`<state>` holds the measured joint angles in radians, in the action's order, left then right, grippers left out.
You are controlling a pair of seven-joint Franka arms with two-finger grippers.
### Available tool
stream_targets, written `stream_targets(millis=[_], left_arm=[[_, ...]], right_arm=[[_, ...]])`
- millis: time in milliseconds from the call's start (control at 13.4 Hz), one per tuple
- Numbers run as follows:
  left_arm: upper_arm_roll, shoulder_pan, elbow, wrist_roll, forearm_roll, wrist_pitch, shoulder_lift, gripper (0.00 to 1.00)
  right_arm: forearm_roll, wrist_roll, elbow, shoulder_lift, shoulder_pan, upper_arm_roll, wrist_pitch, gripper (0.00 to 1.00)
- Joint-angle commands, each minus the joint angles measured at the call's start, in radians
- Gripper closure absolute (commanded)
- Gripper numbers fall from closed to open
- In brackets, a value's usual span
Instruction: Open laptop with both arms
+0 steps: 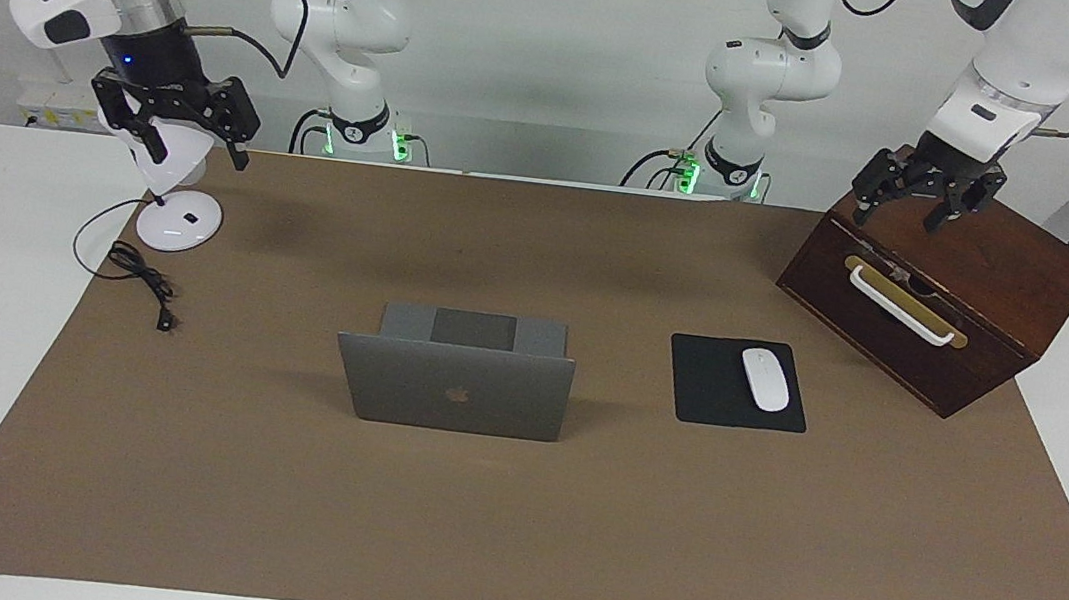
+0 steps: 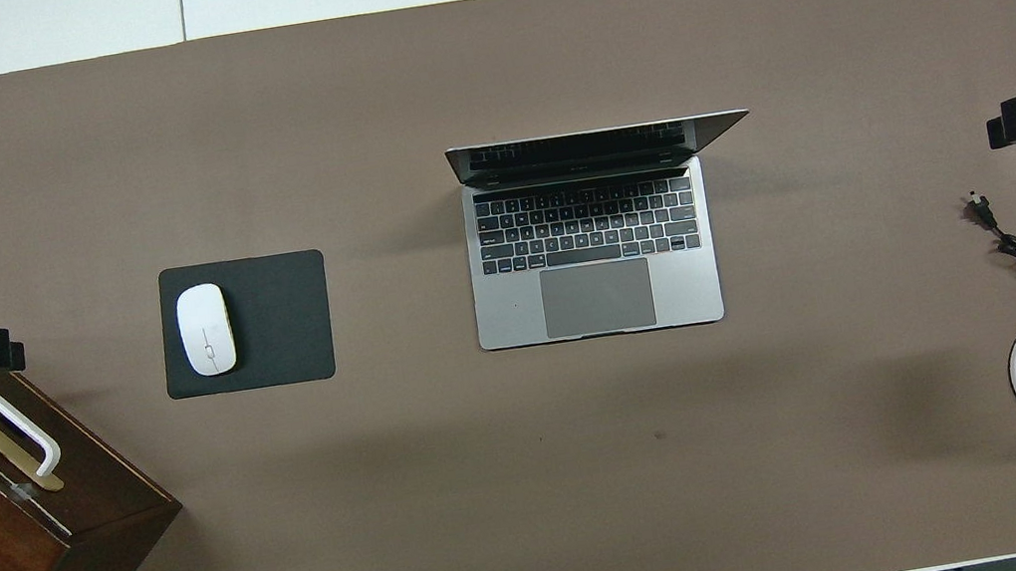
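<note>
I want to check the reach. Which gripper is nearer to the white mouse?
Left. The left gripper hangs over the wooden box beside the mouse; the right gripper hangs over the lamp, past the laptop.

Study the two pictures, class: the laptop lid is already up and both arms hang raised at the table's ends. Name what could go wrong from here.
1. The laptop lid stands upright; pushing it further may strain the hinge or slide the base.
2. The left gripper hangs over the wooden drawer box; lowering could knock it.
3. The right gripper hangs at the white desk lamp; a swing toward the laptop might topple the lamp or snag its cable.
</note>
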<state>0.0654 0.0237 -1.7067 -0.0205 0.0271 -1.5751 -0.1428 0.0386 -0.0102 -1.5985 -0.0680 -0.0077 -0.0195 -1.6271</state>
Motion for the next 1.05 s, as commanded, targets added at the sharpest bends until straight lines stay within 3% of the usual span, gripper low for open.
stream_targets(millis=[0, 972], left_arm=[[0.007, 0.012, 0.016, 0.001, -0.012, 0.01, 0.003, 0.0], [0.008, 0.009, 0.013, 0.002, -0.012, 0.009, 0.002, 0.0]], right_arm=[[-0.016, 0.027, -0.026, -0.022, -0.008, 0.004, 0.007, 0.0], [-0.049, 0.024, -0.047, -0.035, -0.008, 0.004, 0.029, 0.0]])
